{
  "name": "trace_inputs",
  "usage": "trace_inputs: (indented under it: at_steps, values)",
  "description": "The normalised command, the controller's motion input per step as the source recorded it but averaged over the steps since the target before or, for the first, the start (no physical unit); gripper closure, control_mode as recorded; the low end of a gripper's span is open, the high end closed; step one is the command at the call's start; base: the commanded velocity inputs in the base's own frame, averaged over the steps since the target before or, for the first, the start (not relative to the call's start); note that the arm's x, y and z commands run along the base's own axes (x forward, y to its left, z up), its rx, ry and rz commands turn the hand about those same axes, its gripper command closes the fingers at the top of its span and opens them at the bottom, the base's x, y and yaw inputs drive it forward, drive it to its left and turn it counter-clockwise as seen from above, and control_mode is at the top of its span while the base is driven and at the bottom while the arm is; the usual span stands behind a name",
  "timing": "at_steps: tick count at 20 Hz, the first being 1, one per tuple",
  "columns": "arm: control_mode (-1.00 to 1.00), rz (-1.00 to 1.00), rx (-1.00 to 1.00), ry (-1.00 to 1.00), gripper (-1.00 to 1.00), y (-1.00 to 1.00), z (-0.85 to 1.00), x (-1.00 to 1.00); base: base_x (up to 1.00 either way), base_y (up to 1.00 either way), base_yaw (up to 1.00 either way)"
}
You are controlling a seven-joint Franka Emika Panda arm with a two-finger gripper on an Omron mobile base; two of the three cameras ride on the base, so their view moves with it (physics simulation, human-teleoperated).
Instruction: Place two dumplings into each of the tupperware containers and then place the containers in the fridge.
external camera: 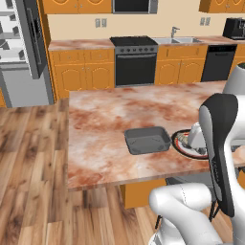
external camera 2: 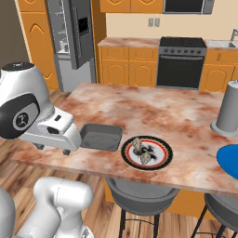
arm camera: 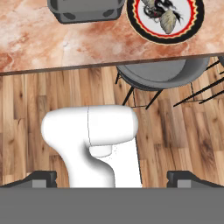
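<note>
An empty dark grey tupperware container (external camera: 147, 140) (external camera 2: 101, 137) (arm camera: 85, 11) lies near the island counter's front edge. Beside it, two beige dumplings (external camera 2: 138, 145) (external camera 2: 146, 158) (arm camera: 168, 19) rest on the white plate with a black-red rim (external camera 2: 160, 162) (external camera: 182, 148). My gripper (external camera 2: 53, 148) (arm camera: 112, 179) hangs open and holds nothing, pointing down over my own base, short of the counter's front edge. The fridge (external camera: 19, 52) (external camera 2: 69, 32) stands across the floor with its door open. The paler see-through container is out of view.
A round blue plate (external camera 2: 230, 160) and a grey upright cylinder (external camera 2: 228, 111) stand at the counter's right end. Grey stools (external camera 2: 142, 195) (arm camera: 162, 74) sit under the counter's front edge. A black oven (external camera: 136, 60) and dishwasher (external camera: 218, 62) line the back wall.
</note>
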Motion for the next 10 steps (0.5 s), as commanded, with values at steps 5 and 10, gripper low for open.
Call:
trace_inputs:
  at_steps: [5,10]
  values:
    - [1.0,0.0,0.0,0.0,-1.0,0.0,0.0,0.0,-0.11,0.0,0.0]
    - [-1.0,0.0,0.0,0.0,-1.0,-0.05,-0.05,0.03,0.0,0.0,0.0]
